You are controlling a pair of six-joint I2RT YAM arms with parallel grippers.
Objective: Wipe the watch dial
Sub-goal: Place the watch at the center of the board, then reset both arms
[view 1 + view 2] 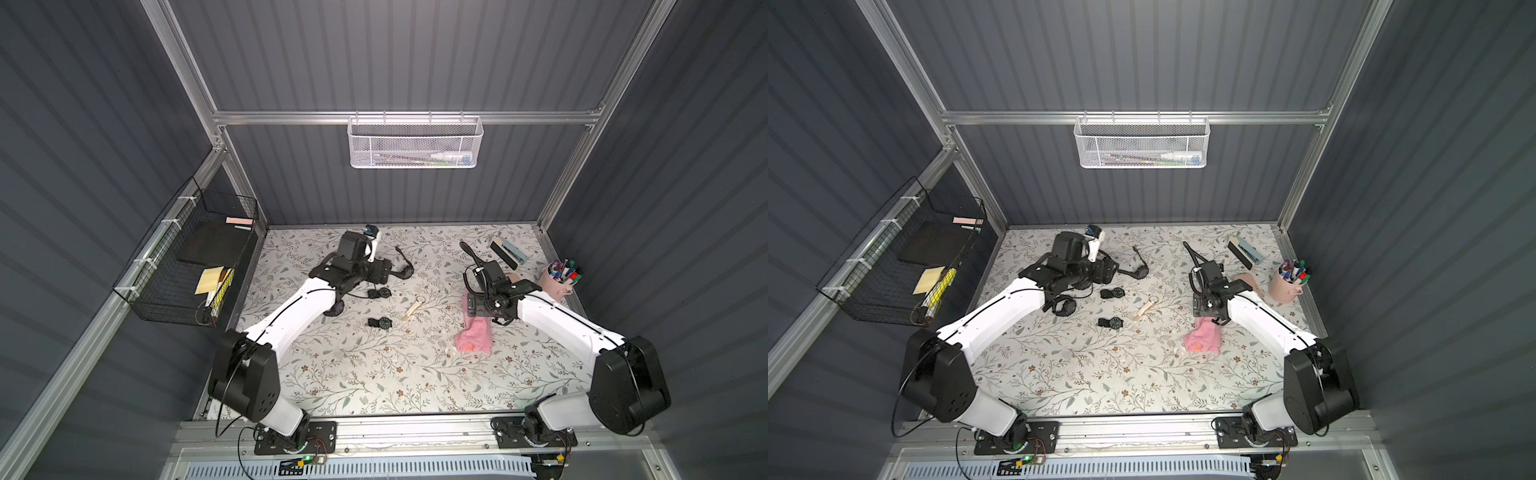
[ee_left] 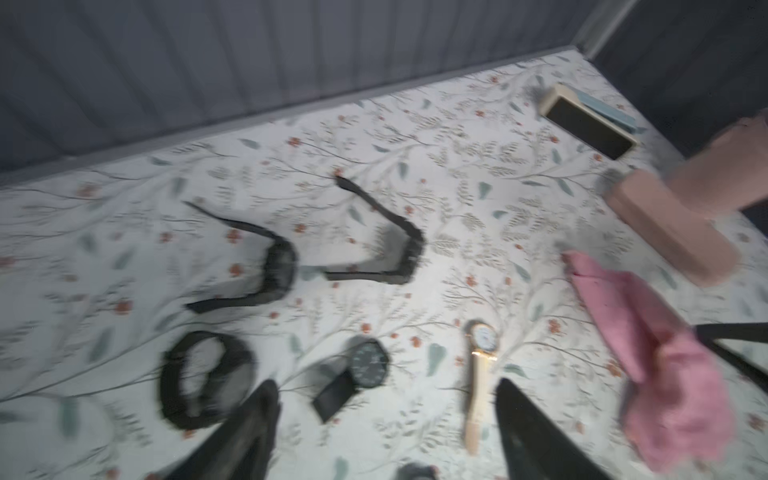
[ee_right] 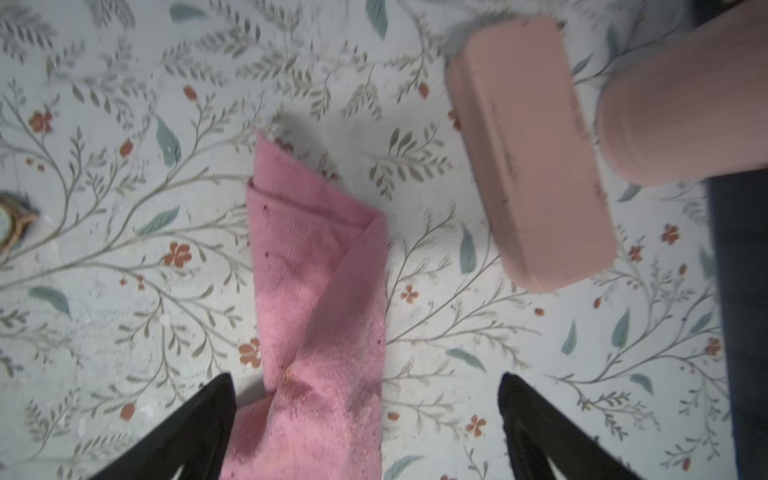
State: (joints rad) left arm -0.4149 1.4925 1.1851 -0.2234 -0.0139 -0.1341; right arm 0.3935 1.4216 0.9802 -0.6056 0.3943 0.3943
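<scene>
Though scattered, six watches [image 2: 365, 368], one cloth [image 3: 320, 291]

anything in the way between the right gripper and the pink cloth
Nothing visible. In the right wrist view the right gripper is open, and the pink cloth lies just beneath it, running into the gap between the jaws. The pink case lies off to one side, apart from the cloth.
</scene>
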